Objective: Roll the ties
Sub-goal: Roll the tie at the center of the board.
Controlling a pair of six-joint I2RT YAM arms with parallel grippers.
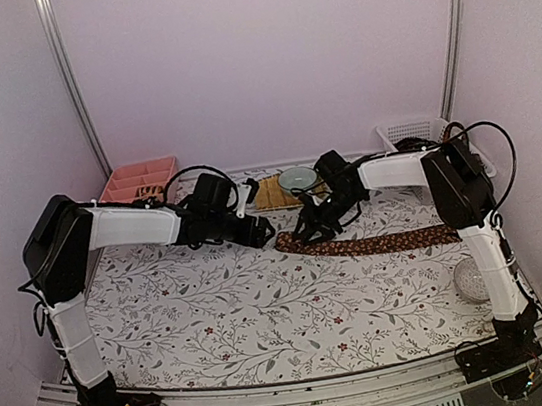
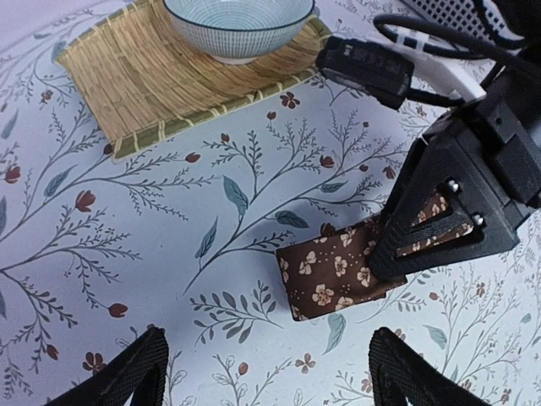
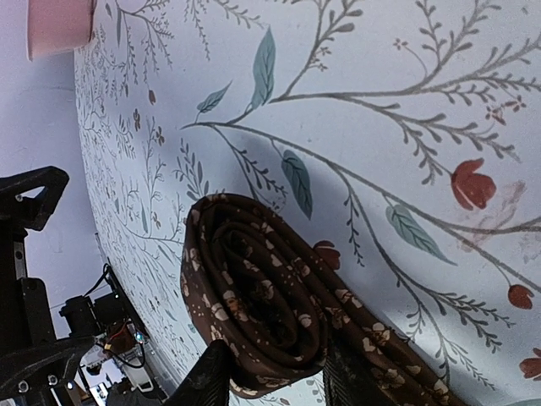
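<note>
A dark brown tie (image 1: pixel 388 242) with small pale flowers lies stretched across the right half of the table. Its left end is wound into a loose roll (image 3: pixel 262 296). My right gripper (image 3: pixel 279 376) is shut on that roll, one finger on each side. The left wrist view shows the rolled end (image 2: pixel 325 275) flat on the cloth, with the right gripper's black fingers (image 2: pixel 423 228) clamped over it. My left gripper (image 2: pixel 270 381) hovers just left of the roll, open, with only the tablecloth between its fingertips. In the top view the two grippers, left (image 1: pixel 260 231) and right (image 1: pixel 310 226), nearly meet.
A yellowish woven mat (image 1: pixel 272 193) carrying a pale striped bowl (image 1: pixel 298 177) sits just behind both grippers. A pink divided tray (image 1: pixel 136 179) stands back left, a white basket (image 1: pixel 418 132) back right. A whitish ball (image 1: pixel 469 279) rests near the right arm.
</note>
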